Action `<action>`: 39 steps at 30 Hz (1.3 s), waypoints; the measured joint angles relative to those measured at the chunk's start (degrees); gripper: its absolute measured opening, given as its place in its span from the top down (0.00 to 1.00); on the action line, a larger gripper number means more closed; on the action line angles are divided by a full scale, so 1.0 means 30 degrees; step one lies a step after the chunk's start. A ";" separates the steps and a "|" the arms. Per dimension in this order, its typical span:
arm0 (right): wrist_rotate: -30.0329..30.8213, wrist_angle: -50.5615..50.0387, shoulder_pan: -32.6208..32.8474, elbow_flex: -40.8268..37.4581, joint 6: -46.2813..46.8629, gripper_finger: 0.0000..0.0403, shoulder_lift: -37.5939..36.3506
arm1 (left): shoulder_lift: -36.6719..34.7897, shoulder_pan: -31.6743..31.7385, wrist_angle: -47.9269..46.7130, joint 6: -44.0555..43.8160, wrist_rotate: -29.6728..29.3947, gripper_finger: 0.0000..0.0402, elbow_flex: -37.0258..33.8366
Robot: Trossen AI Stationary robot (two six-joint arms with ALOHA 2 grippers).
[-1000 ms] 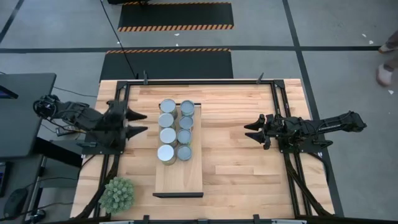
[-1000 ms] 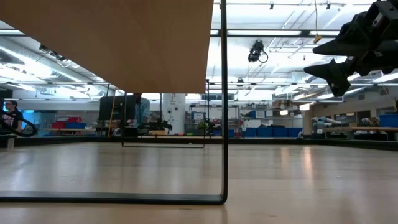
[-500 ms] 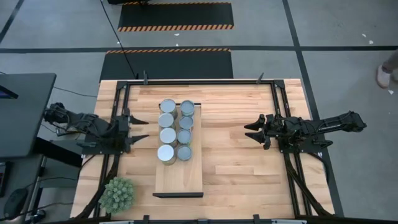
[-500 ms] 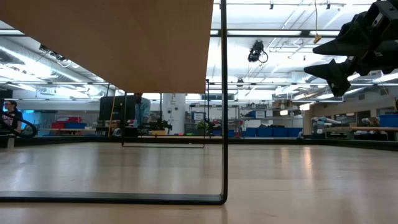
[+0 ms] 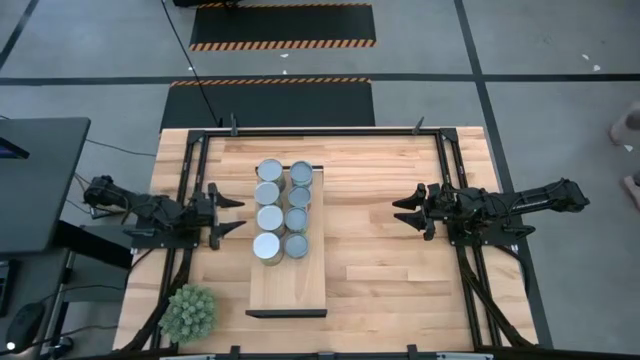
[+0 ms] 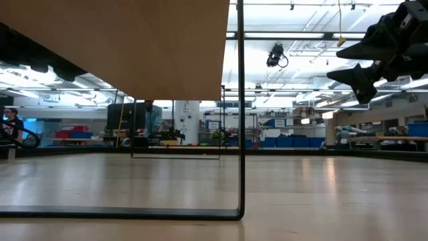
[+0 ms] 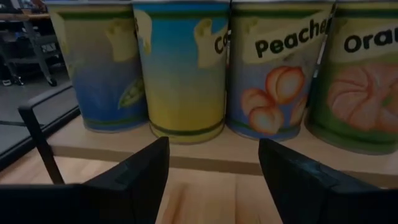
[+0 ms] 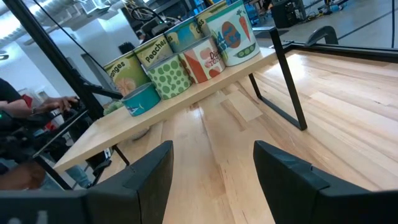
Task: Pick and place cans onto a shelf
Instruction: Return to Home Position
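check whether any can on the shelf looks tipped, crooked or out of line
Nothing stands out. All eight cans stand upright in two neat rows of four toward one end of the shelf. The left gripper and right gripper are both open, one on either side and clear of it.

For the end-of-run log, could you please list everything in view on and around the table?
Wooden tabletop: one, light brown, under both arms.
Long light wooden shelf: one, pale, on the tabletop, nearer the left arm.
Small cylindrical metal cans: eight, silvery tops, colourful labels; two rows of four at the shelf's end away from the plant.
Spiky green plant: one, tabletop corner on the left arm's side.
People: several, around the room.
Left gripper: dark, open, empty, beside the cans.
Right gripper: dark, open, empty, well apart from the shelf.
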 joint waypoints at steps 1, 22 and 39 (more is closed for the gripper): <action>0.0003 -0.0004 0.0000 0.0000 0.0003 0.43 -0.0007 | -0.0061 0.0000 0.0097 -0.0045 0.0006 0.37 -0.0104; 0.0000 0.0000 0.0000 0.0000 0.0002 0.43 0.0000 | 0.0060 0.0109 0.0231 0.0061 -0.0007 0.37 -0.0211; 0.0000 0.0000 0.0000 0.0000 0.0007 0.43 0.0000 | 0.0060 0.0109 0.0192 0.0073 -0.0007 0.37 -0.0233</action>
